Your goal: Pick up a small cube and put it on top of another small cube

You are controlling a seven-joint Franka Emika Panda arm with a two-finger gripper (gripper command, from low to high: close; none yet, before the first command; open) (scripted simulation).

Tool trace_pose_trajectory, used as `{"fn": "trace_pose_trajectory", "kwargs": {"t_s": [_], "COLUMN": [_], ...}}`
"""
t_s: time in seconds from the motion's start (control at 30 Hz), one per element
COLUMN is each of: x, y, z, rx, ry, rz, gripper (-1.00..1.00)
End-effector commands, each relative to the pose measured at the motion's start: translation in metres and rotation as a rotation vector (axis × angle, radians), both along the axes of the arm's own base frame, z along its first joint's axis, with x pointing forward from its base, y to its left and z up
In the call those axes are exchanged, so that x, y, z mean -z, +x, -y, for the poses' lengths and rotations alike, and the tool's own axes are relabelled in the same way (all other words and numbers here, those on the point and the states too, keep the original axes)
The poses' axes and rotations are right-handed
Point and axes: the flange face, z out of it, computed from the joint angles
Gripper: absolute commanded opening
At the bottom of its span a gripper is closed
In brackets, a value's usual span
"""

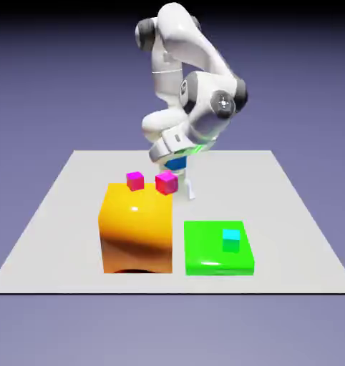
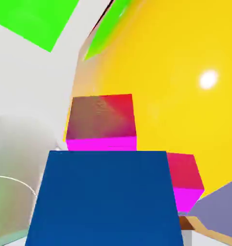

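My gripper (image 1: 178, 170) is shut on the small cube (image 1: 176, 163), a tiny deep-blue one. I hold it in the air just behind the orange block's (image 1: 136, 227) back right corner. Two magenta cubes sit on top of that block: one (image 1: 167, 182) at the corner right below and in front of the blue cube, the other (image 1: 135, 180) to the exterior view's left. In the hand view the blue cube (image 2: 106, 197) fills the bottom and hides my fingertips. The nearer magenta cube (image 2: 102, 122) shows just beyond it, the second one (image 2: 185, 180) to the right.
A flat green block (image 1: 207, 250) lies to the exterior view's right of the orange block, with a cyan cube (image 1: 231, 240) on it. The grey table (image 1: 54, 229) spreads around both. The orange block's top (image 2: 175, 72) fills much of the hand view.
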Motion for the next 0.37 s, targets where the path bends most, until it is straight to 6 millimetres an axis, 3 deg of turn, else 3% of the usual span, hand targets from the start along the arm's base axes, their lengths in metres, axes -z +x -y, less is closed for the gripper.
{"fn": "trace_pose_trajectory", "kwargs": {"t_s": [0.0,0.23,0.27,0.33], "x": [0.000,0.056,0.056,0.047], "y": [0.000,-0.026,-0.026,-0.022], "z": [0.000,0.022,0.022,0.019], "rx": [-0.001,0.000,0.000,0.001], "ry": [-0.001,-0.002,-0.002,-0.004], "rz": [0.001,0.000,0.000,0.002], "gripper": [-1.00,-1.00,1.00,1.00]}}
